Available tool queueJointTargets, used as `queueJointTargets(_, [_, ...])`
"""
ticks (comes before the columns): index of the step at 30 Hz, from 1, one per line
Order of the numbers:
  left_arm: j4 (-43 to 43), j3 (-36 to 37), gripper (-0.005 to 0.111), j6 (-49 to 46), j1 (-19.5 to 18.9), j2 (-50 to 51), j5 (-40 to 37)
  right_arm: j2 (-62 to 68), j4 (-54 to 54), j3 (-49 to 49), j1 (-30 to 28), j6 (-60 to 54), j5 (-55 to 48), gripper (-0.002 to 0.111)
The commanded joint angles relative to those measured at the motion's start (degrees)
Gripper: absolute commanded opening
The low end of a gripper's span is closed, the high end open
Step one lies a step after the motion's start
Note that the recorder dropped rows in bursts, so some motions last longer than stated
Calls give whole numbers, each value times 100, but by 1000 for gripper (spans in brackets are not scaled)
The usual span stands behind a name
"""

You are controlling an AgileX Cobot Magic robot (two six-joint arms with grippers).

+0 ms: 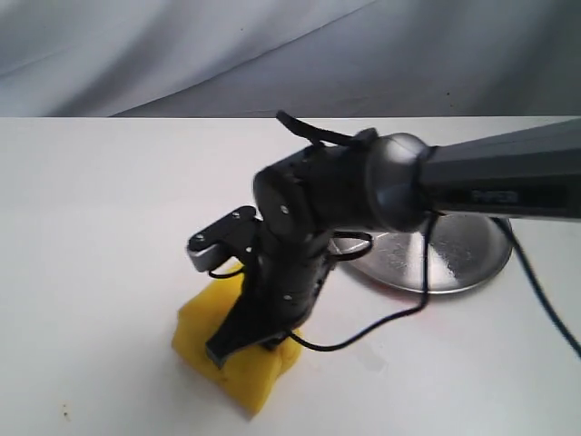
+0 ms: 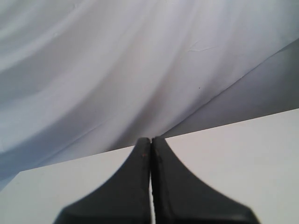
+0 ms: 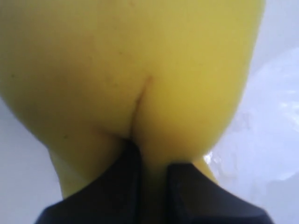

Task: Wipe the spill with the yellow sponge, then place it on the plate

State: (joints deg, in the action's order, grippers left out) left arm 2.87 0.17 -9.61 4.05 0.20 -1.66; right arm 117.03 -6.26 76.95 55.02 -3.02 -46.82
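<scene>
The yellow sponge (image 1: 238,361) rests on the white table at the lower left of centre in the exterior view. My right gripper (image 1: 243,345) reaches across from the right and is shut on it, pinching the foam into a crease. In the right wrist view the yellow sponge (image 3: 135,70) fills most of the picture, squeezed between the dark fingers (image 3: 105,191). The silver plate (image 1: 449,256) lies behind the arm to the right, partly hidden. The spill is hidden. My left gripper (image 2: 151,142) is shut on nothing, above bare table near the backdrop.
A black cable (image 1: 381,322) loops from the right arm down onto the table between sponge and plate. A grey cloth backdrop (image 1: 182,54) hangs behind the table's far edge. A shiny wet-looking patch (image 3: 275,135) shows beside the sponge in the right wrist view.
</scene>
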Motion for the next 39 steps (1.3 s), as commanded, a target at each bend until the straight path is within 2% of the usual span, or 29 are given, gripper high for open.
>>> queueJointTargets(1, [-45, -17, 0, 47, -8, -20, 52, -666, 808, -1251, -402, 483, 160, 0])
queueJointTargets(4, [-45, -17, 0, 47, -8, -20, 52, -879, 857, -1657, -764, 495, 169, 0])
queueJointTargets(9, [-45, -17, 0, 47, -8, -20, 52, -866, 879, -1714, -1267, 481, 328, 0])
queueJointTargets(12, [-45, -17, 0, 47, -8, -20, 52, -787, 866, -1423, -1440, 481, 450, 0])
queueJointTargets(16, [-45, -17, 0, 47, -8, -20, 52, -342, 812, -538, -1450, 451, 26, 0])
queueJointTargets(22, [-45, -17, 0, 47, -8, -20, 52, 584, -42, 1095, -1439, 172, -537, 0])
queueJointTargets(26, [-45, -17, 0, 47, -8, -20, 52, 1025, -853, 1804, -1373, -142, -779, 0])
queueJointTargets(31, [-45, -17, 0, 47, -8, -20, 52, 1007, -1110, 1956, -981, -583, -879, 0])
queueJointTargets(39, [-45, -17, 0, 47, -8, -20, 52, 671, -752, 1946, -375, -848, -1863, 0])
